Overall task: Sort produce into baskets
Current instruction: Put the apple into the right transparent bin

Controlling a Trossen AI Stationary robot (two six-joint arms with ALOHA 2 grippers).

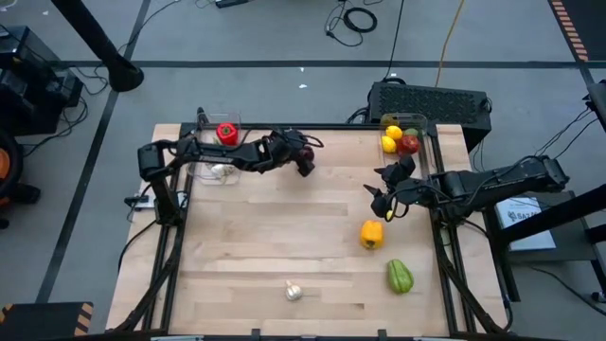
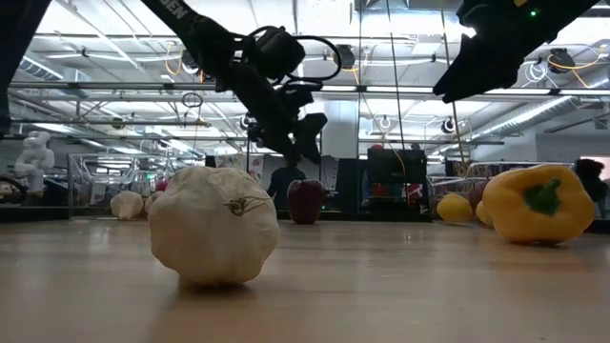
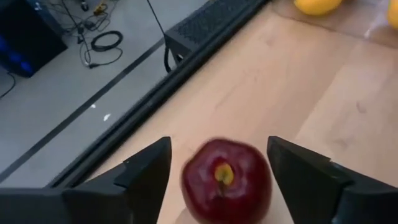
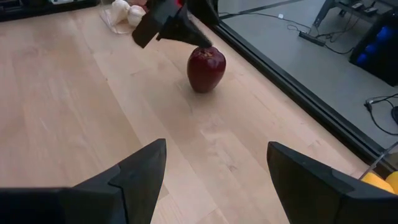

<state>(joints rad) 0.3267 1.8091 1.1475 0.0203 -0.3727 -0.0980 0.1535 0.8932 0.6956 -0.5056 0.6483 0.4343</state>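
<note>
the red apple stands upright on the wooden table near the far edge, stem up, directly under the left gripper, whose fingers are spread wide on both sides of it and not touching. i judge the apple as firm, rather heavy for its size, and with smooth waxy skin that can slip, so the best hold is across its widest middle, not near the stem. the left basket, just behind that arm, already contains a red pepper and something white. the right gripper hovers with its fingers apart over the right side of the table, near the right basket with lemons and a red piece inside. a yellow pepper, a green pepper and a garlic lie well apart from the apple, so nothing blocks the grasp.
</note>
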